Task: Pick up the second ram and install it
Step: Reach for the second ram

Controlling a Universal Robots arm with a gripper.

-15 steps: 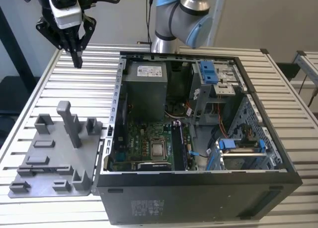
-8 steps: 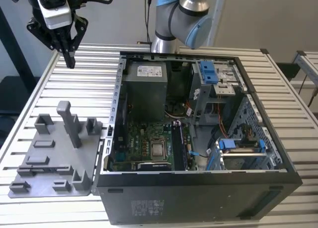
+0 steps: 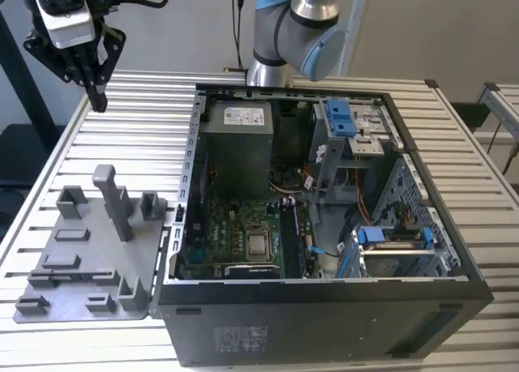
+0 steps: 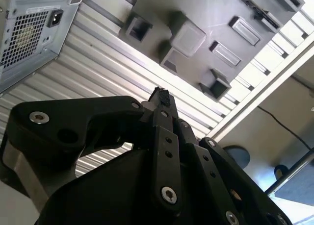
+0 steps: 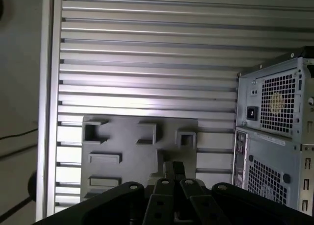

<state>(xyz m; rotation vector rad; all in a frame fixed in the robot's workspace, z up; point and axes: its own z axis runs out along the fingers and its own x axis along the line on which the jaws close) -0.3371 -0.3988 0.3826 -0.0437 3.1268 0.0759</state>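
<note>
An opened computer case [image 3: 324, 323] is pictured lying on its side on a slatted metal counter [image 3: 154, 129]. A grey holder tray [image 3: 97, 250] is set just beside it on the exterior view's left, and a memory stick is seen on edge in the tray's pockets. Past the case's near wall, the green motherboard [image 3: 227, 226] is laid flat. The second ram [image 3: 302, 236] is judged to be the thin dark stick held on edge in the tray's pockets, still to be installed. Its long axis is seen to run left to right across the front part of the tray, between the pockets that hold it. Such a stick is reckoned light, stiff and thin, and easily harmed by bending or by pressure on its chips. It is best taken by its short ends or upper long edge, never by the contacts. Farther back, at the exterior view's left, the gripper [image 3: 97, 96] is held high above the counter, well apart from the case and pointed downward. In the second wrist view the gripper [image 4: 159, 95] is shown closed, with nothing gripped. The arm [image 3: 296, 32] is seen rising behind the case.
</note>
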